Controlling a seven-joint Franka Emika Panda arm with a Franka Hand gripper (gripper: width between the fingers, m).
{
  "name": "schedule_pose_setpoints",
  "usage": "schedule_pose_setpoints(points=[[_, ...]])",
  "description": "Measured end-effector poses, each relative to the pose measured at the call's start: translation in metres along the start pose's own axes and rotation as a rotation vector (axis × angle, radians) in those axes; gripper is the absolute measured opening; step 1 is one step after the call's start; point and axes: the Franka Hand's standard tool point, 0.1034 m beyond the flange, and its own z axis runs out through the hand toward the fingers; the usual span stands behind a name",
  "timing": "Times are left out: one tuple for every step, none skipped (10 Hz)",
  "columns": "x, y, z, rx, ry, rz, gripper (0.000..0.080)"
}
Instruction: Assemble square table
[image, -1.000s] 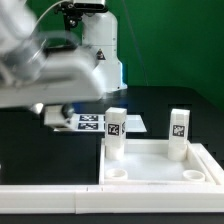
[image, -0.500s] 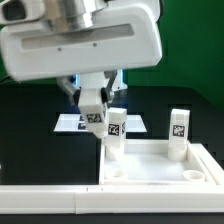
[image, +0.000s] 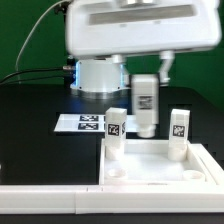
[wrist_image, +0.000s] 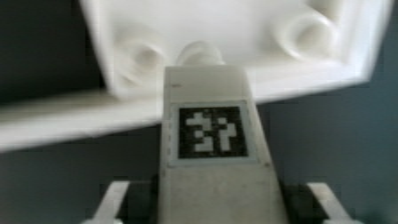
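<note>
My claw (image: 146, 82) is clamped tight on one leg (image: 146, 108), holding it upright above the bench (image: 30, 110). In the exterior view it sits between the two standing legs (image: 115, 131) already on the tabletop (image: 160, 170).

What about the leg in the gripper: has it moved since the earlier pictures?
Yes. The held leg moved toward the exterior view's right: earlier it hung on that view's left of this standing leg, now it hangs on its right.
</note>
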Motion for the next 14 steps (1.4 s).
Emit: schedule_pose_setpoints(points=[[0.002,-0.007,0.008,0.006,0.074,-0.015,0.0287],[0.0,-0.005,0.012,0.003,0.076,-0.014,0.0287],[0.0,-0.006,0.012,0.004,0.076,-0.014,0.0287],[0.0,-0.006,0.012,0.004,0.076,-0.014,0.0287],[-0.003,-0.012,0.014,0.01,0.074,0.005,0.0287],[-0.013,-0.036,0.02,0.024,0.061,0.008,0.0287],[-0.018,-0.052,0.026,0.029,0.053,-0.012,0.0287],[-0.023,-0.053,0.03,0.028,0.047,-0.005,0.0287],[-0.026,-0.052,0.034,0.026,0.048,-0.008,0.0287],[-0.028,-0.05,0.037,0.023,0.042,-0.017,0.0287],[-0.029,-0.05,0.039,0.021,0.04,-0.022,0.0287],[-0.029,-0.047,0.043,0.018,0.037,-0.029,0.0287],[-0.032,-0.045,0.046,0.014,0.031,-0.033,0.0287],[-0.033,-0.045,0.049,0.013,0.028,-0.034,0.0287]])
